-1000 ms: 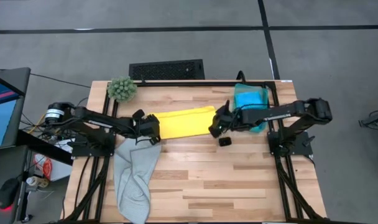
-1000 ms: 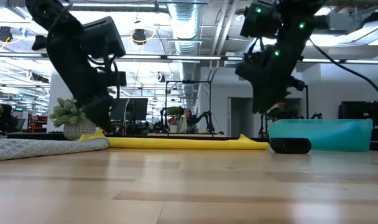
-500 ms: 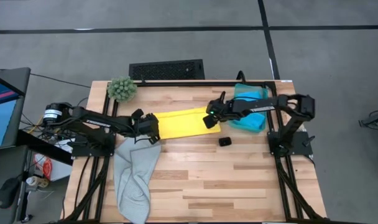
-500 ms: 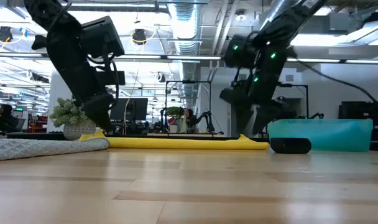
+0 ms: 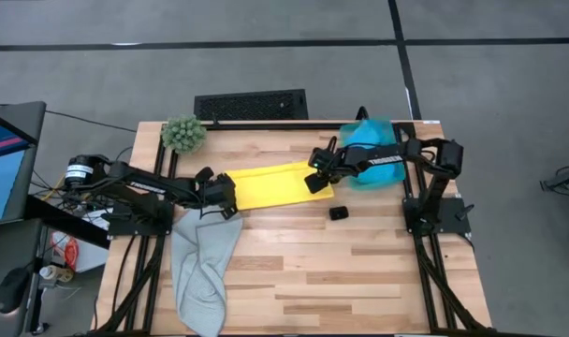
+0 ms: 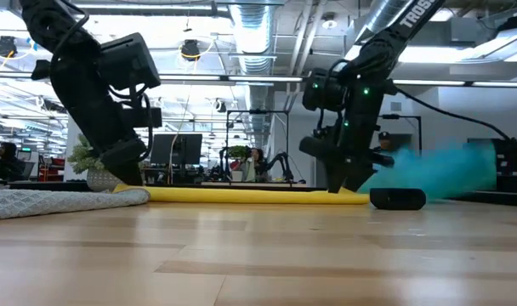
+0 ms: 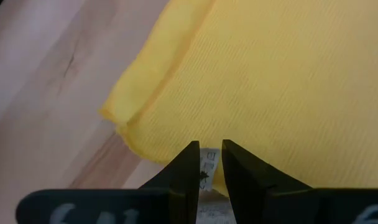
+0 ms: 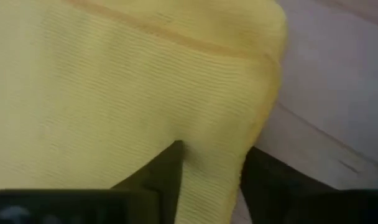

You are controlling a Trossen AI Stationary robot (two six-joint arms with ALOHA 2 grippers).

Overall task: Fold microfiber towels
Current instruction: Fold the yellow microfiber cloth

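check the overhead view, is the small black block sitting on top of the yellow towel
No, the small black block sits on bare wood just off the yellow towel.

The wooden worktop (image 5: 294, 271) is carrying a yellow towel (image 5: 270, 184) at centre, a grey towel (image 5: 202, 267) at eight o'clock, a plant (image 5: 183, 134) at eleven, a small black block (image 5: 337, 212), and a teal see-through bin with a blue cloth in it at two.

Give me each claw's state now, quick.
Left claw: shut on the yellow towel, pinching its white tag.
Right claw: open, fingers straddling the yellow towel's other end.
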